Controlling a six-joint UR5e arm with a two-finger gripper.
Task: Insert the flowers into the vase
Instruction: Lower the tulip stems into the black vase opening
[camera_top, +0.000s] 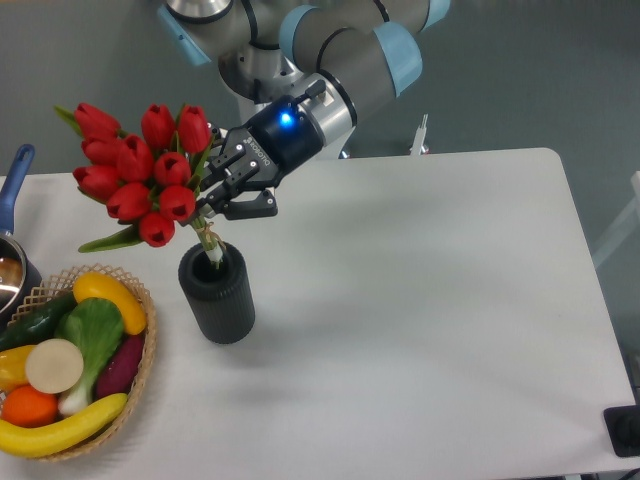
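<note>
The flowers (140, 170) were a bunch of red tulip buds held in the air above and to the left of the vase (217, 292), tilted so that the heads leaned up and away to the left while the green stems ran down to the right; the lower stem ends reached the round mouth of the vase and seemed just to enter it, though how far they went in could not be told; one long green leaf stuck out low on the left of the bunch, above the rim of the basket. The vase, a dark ribbed cylinder, stood upright on the white table (430, 300), well to the left of the table's middle. The claw (215, 195) was closed on the flowers, gripping the stems just below the heads, above the vase and slightly to its right; its dark fingers (250, 208) pointed left and downward, and a blue light glowed on the wrist behind them; the grey arm with pale blue joints rose from there to the top of the view, behind the vase. To the left of the vase and nearer the front edge lay a wicker basket (145, 350) holding a banana, an orange, a yellow pepper, a green leafy vegetable and other produce, close beside the vase but not touching it; further left of the vase, at the edge of the view, a pot with a blue handle (17, 175) was partly visible.
</note>
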